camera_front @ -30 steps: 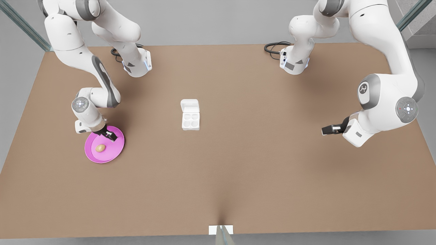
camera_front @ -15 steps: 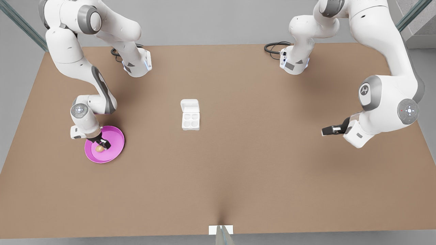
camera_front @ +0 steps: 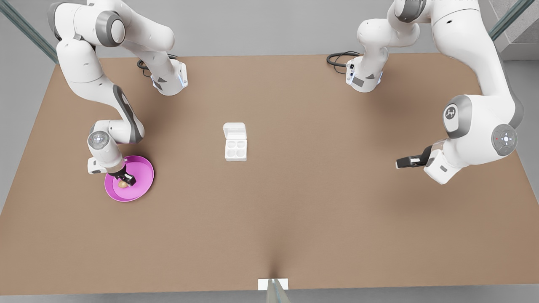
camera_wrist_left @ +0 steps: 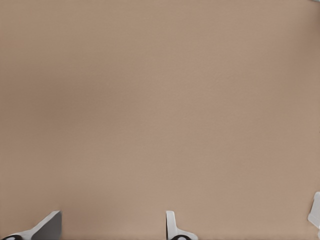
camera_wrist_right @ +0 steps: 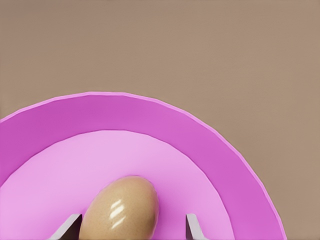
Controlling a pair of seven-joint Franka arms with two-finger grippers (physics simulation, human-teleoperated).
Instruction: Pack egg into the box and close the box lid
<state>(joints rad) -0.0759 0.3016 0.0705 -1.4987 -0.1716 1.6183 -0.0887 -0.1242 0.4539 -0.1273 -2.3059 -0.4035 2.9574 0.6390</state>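
The tan-brown egg [camera_front: 123, 184] [camera_wrist_right: 121, 210] lies on a round pink plate [camera_front: 142, 176] [camera_wrist_right: 210, 145] at the front view's left. My right gripper [camera_front: 125, 181] [camera_wrist_right: 131, 227] is lowered onto the plate and stands open, one finger on each side of the egg. The white box [camera_front: 236, 151] sits mid-table with its four cups bare and its box lid [camera_front: 234, 130] folded back open. My left gripper [camera_front: 403, 161] [camera_wrist_left: 111, 227] waits open above bare table at the front view's right, holding nothing.
Both arm bases [camera_front: 168, 80] [camera_front: 364, 78] stand at the table's far edge, with black cables beside them. Brown table [camera_front: 294, 210] stretches wide between plate, box and the left arm. A small white tab [camera_front: 273, 284] marks the near edge.
My right gripper has moved from the plate's far rim down over the egg and now straddles it. The left arm has barely shifted.
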